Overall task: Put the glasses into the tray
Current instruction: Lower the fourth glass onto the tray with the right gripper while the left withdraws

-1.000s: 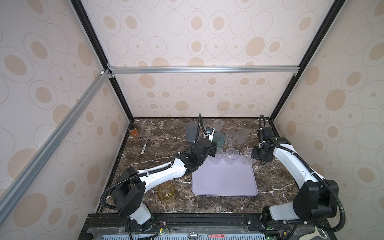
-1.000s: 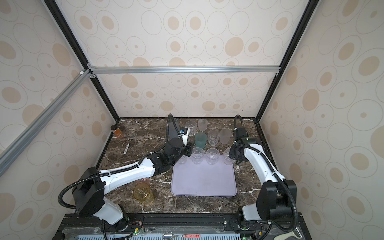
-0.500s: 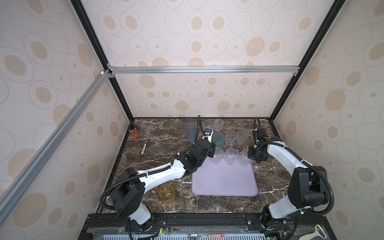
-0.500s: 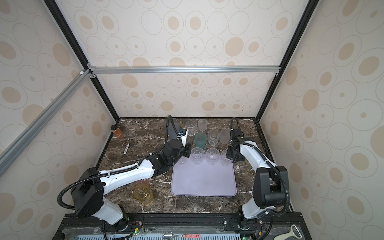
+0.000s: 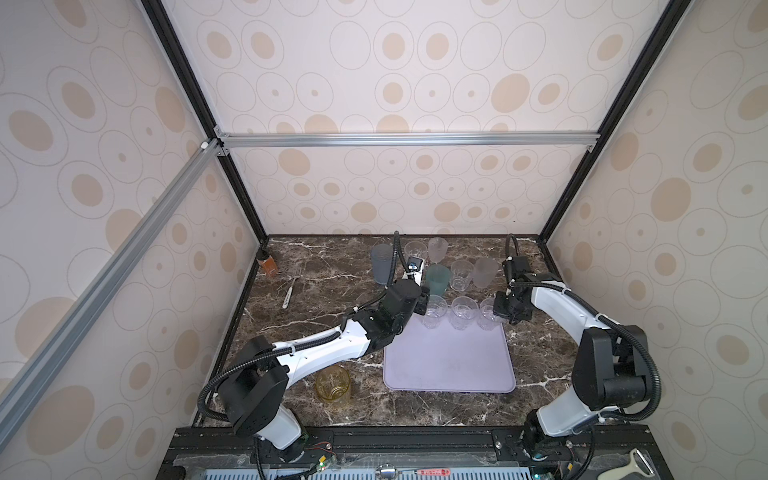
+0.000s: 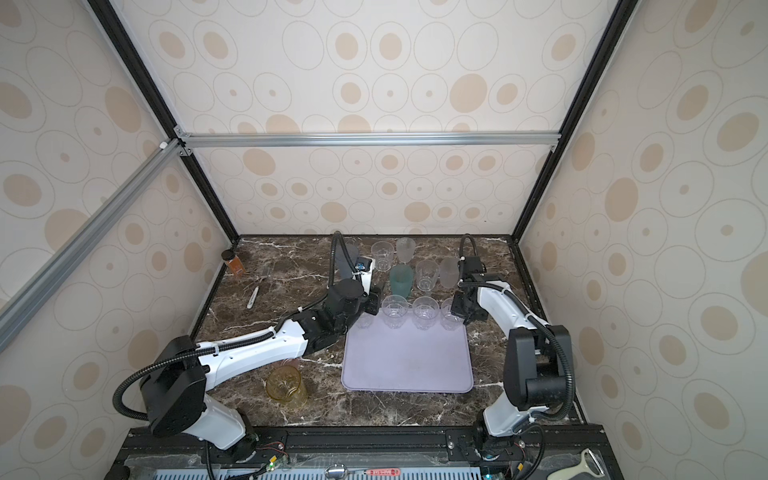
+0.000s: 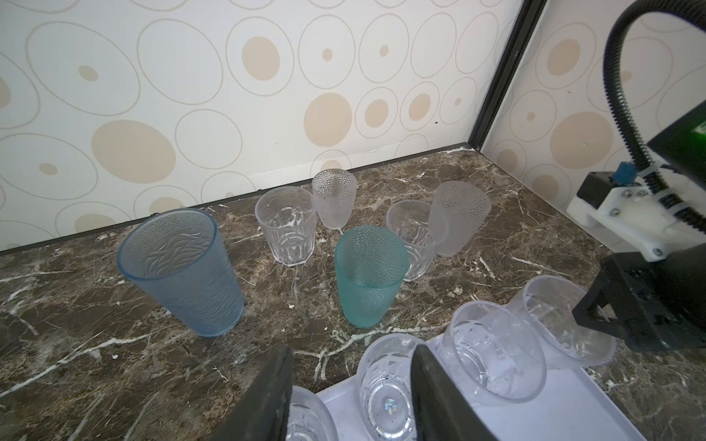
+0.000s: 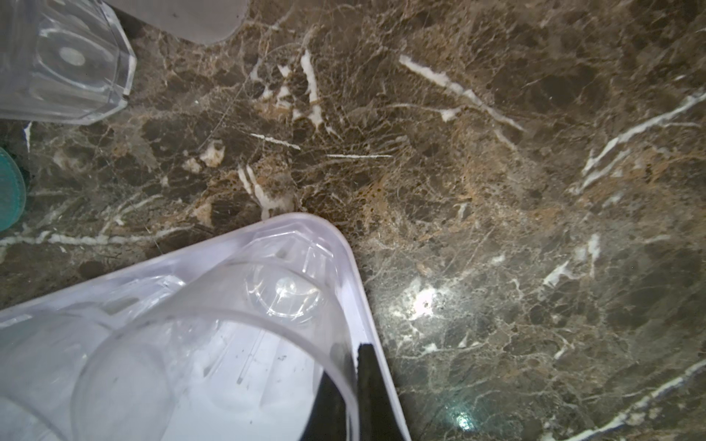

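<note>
Four clear glasses (image 5: pixel 462 312) stand in a row on the tray (image 5: pixel 449 365).

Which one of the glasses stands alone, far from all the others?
The amber-yellow glass, beside the tray's near left corner; every other glass is grouped at the tray's far edge or behind it.

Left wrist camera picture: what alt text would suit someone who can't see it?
Six empty glasses stand on a dark marble table by a spotted wall: a tall blue glass, a teal glass, two clear glasses, two frosted glasses. Nearer, four clear glasses line a pale tray, with the left tool open and the right tool pinching the end glass.
</note>
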Robot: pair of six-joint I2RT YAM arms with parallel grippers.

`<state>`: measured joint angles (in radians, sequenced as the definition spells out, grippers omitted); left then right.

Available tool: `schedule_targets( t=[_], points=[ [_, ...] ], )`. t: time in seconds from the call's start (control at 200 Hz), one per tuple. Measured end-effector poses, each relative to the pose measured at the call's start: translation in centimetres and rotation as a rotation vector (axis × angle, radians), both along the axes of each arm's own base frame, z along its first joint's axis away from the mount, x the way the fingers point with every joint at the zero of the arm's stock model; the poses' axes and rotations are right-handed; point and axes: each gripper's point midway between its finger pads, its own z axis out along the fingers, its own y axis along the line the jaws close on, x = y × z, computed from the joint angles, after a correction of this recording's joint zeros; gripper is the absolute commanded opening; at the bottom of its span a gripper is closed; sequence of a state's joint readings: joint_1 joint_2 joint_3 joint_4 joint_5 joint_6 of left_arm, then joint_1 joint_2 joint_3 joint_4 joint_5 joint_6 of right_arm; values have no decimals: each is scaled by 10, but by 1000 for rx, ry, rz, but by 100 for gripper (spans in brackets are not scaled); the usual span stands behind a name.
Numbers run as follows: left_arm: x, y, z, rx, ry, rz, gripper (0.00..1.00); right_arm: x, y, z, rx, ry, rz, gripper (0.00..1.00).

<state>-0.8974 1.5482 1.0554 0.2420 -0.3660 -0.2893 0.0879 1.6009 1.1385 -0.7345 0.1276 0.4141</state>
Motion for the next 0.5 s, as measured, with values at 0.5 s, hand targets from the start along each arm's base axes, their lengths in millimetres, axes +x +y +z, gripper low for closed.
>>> schedule_targets(
  t=[0.5],
  points=[
    [0, 0, 0, -1, -1, 0, 51, 5, 0, -7, -45, 4, 21, 24]
  ],
)
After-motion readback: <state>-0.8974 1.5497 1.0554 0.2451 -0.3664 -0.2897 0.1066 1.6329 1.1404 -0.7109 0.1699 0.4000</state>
